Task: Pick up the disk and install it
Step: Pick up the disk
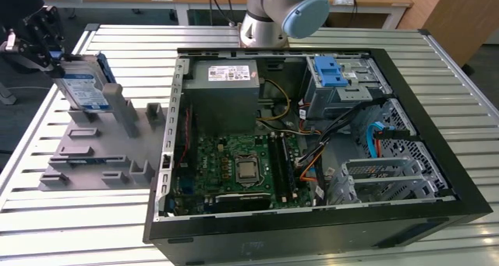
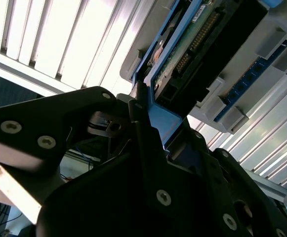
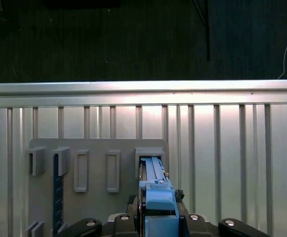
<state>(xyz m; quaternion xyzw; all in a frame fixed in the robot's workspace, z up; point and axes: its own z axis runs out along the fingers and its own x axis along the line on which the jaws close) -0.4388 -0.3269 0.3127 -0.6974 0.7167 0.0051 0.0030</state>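
The disk (image 1: 82, 85) stands on edge in the grey slotted holder (image 1: 101, 155) at the exterior view's left, its blue-and-white label facing out and blue rails along its edges. My gripper (image 1: 48, 58) is at the disk's upper far end. In the second wrist view the black fingers (image 2: 138, 123) close on the disk's blue rail (image 2: 158, 116), with the disk's circuit-board underside (image 2: 192, 44) beyond. In the first wrist view the disk (image 3: 155, 190) sits edge-on between the finger mounts, over a holder slot (image 3: 150, 154).
An open black computer case (image 1: 436, 178) lies on the slatted metal table (image 1: 78, 219), with a motherboard, a grey power-supply box (image 1: 226, 82) and a drive cage with a blue latch (image 1: 331, 73). The arm's base (image 1: 277, 14) stands behind the case. The table edge (image 3: 143, 88) lies just past the holder.
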